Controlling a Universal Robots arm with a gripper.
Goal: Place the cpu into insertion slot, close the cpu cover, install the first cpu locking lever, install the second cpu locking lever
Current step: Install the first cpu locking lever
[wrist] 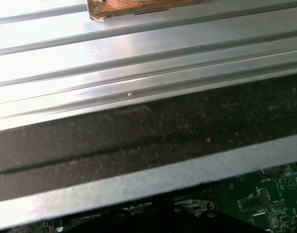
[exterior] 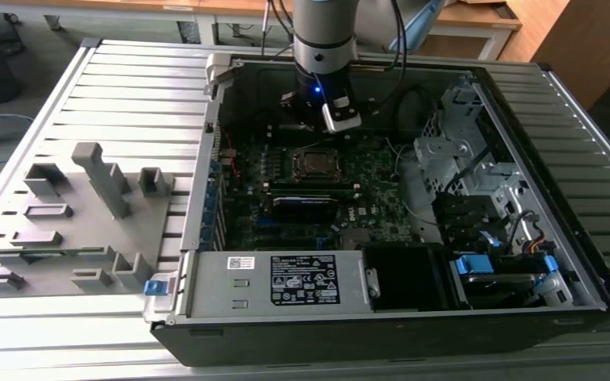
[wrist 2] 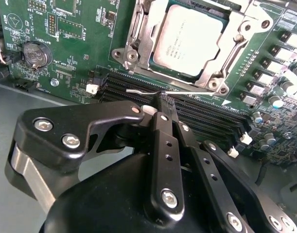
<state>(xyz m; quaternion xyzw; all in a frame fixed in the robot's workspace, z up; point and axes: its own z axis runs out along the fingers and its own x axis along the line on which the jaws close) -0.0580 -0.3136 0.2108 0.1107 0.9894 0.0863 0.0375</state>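
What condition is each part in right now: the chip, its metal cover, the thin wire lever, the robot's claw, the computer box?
cpu: seated in the socket, silver top showing.
cpu cover: down around the chip, framing it.
locking lever: thin wire free beside the socket, its tip at the gripper.
gripper: fingers together at the lever tip.
computer case: lying open, side panel off, motherboard exposed.

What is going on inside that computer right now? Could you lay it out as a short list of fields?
setting: open computer case lying on a ribbed metal table
cpu: seated in the insertion slot
cpu cover: closed down around the chip
locking lever: thin metal rod lying beside the socket, at the hand's tip
hand: fingers together, tip at the lever
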